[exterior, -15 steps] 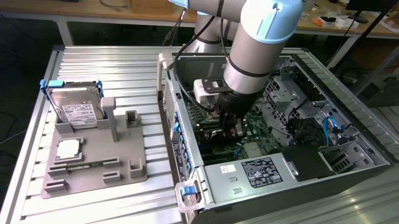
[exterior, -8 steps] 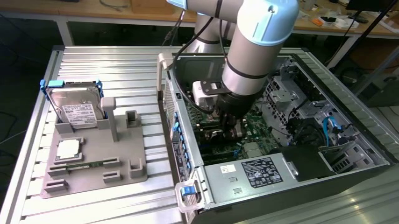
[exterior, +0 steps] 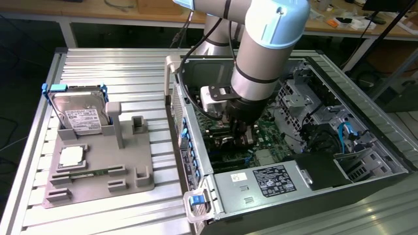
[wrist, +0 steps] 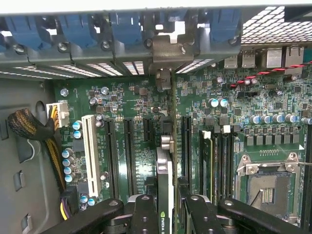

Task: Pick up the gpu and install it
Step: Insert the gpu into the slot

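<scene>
My gripper [exterior: 239,138] is deep inside the open computer case [exterior: 196,161], just above the green motherboard [exterior: 265,132]. In the wrist view the gripper [wrist: 165,217] is shut on the gpu [wrist: 165,170], a thin card seen edge-on with a green logo near the fingers [wrist: 144,214]. The card runs between two long black slots toward the case's rear wall, where its metal bracket [wrist: 165,51] meets the slot openings. Whether the card's edge sits in the slot cannot be told.
A grey fixture [exterior: 98,171] at the exterior view's left holds a silver hard drive [exterior: 78,115] and a square CPU chip [exterior: 70,155]. Inside the case are a white slot [wrist: 91,151], a CPU socket [wrist: 265,190], a cable bundle [wrist: 34,131] and the power supply [exterior: 267,178].
</scene>
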Motion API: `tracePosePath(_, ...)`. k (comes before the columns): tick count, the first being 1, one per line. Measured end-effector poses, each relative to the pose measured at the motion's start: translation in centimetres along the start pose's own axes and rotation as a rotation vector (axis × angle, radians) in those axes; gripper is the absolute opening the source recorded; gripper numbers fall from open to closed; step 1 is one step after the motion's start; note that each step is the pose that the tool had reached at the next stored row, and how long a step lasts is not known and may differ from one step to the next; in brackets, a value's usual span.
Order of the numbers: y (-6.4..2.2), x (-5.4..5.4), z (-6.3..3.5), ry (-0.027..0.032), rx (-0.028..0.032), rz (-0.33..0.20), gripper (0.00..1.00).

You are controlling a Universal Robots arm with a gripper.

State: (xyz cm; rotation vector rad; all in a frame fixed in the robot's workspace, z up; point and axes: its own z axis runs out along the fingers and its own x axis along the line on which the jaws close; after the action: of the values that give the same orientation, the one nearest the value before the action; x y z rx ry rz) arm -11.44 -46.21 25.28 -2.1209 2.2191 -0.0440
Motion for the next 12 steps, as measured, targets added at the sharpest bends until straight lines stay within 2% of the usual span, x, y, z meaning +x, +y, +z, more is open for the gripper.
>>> tracePosePath(9, 0.00, 0.00, 0.00, 0.0000, 0.0000, 0.000, 0.27)
tracePosePath(12, -0.01, 0.00, 0.00, 0.0001, -0.0024, 0.000, 0.27)
